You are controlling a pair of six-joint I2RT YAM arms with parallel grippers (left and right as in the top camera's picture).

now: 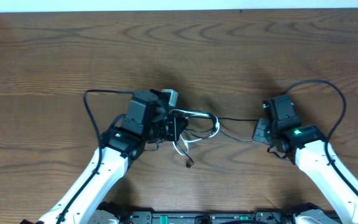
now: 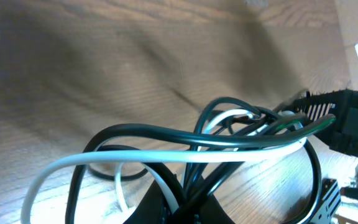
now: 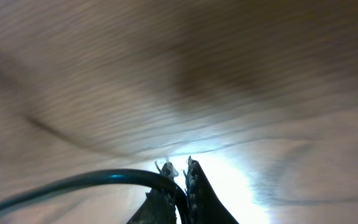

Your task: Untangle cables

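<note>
A tangle of the thin white cable [image 1: 199, 116] and the thin black cable [image 1: 235, 119] lies at the table's middle. My left gripper [image 1: 174, 129] is shut on the bundle; in the left wrist view [image 2: 191, 199] its fingers pinch looped black strands [image 2: 166, 134] and a white strand [image 2: 104, 158]. A black strand runs right from the tangle to my right gripper [image 1: 261, 132], which is shut on it. In the right wrist view the black cable [image 3: 86, 180] curves into the closed fingertips [image 3: 182, 171]. A plug end [image 1: 189, 163] hangs below the tangle.
Thicker black arm cables loop beside each arm, left [image 1: 92, 112] and right [image 1: 337, 102]. Bare wooden table [image 1: 229, 50] lies beyond both grippers. The table's far edge runs along the top of the overhead view.
</note>
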